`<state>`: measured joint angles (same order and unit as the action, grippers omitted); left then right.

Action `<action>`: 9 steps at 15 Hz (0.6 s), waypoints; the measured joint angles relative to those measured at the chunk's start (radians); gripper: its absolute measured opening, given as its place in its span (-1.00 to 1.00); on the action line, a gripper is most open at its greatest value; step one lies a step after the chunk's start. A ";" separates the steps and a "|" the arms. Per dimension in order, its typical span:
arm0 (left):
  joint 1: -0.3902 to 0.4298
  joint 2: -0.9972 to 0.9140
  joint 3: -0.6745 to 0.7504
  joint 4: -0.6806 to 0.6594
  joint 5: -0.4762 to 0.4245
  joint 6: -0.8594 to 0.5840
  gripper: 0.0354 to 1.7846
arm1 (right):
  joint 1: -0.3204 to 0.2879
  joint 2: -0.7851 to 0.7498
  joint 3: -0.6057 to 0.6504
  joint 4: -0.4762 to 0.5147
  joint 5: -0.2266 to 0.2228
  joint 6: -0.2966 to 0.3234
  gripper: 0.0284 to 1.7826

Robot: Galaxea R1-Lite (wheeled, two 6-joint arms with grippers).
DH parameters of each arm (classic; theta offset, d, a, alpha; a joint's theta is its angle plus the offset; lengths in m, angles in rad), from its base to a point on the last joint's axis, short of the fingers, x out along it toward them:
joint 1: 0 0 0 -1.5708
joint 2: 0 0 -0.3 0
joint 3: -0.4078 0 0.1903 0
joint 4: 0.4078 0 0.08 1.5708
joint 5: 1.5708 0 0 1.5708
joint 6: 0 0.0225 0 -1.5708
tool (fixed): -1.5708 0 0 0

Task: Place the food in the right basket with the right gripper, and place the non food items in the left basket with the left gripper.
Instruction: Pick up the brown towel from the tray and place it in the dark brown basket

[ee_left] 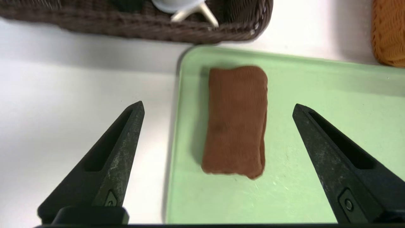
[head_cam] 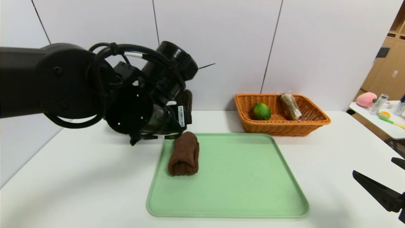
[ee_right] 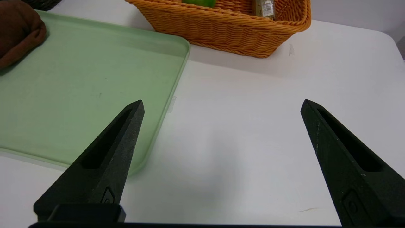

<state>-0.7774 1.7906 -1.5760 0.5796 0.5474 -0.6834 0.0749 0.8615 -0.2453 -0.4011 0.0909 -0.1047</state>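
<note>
Dark basket (ee_left: 136, 23) beyond brown towel (ee_left: 235, 118)

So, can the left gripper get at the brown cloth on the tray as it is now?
Probably yes. The left gripper hangs open above the brown cloth, one finger on each side of it. The cloth lies alone on the green tray, with nothing between.

No legible text or labels

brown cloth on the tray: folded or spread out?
Folded. The brown cloth lies as a compact rolled-up bundle near the green tray edge; the head view shows its rolled layers at the end.
</note>
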 joint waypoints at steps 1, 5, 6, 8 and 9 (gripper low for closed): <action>-0.018 -0.005 0.018 0.000 0.000 -0.013 0.87 | 0.000 -0.004 0.000 0.003 -0.001 0.000 0.91; -0.092 -0.017 0.114 -0.001 0.003 -0.014 0.88 | 0.000 -0.023 0.013 0.005 -0.003 -0.003 0.91; -0.100 -0.014 0.132 -0.001 0.003 -0.013 0.89 | 0.000 -0.029 0.014 0.009 -0.003 -0.006 0.91; -0.105 0.002 0.149 -0.003 0.004 -0.013 0.89 | 0.000 -0.035 0.019 0.012 -0.002 -0.008 0.91; -0.112 0.011 0.152 -0.002 0.003 -0.016 0.89 | 0.000 -0.036 0.021 0.012 -0.001 -0.009 0.91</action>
<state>-0.8894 1.8015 -1.4240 0.5772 0.5502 -0.6998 0.0749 0.8253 -0.2240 -0.3887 0.0894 -0.1138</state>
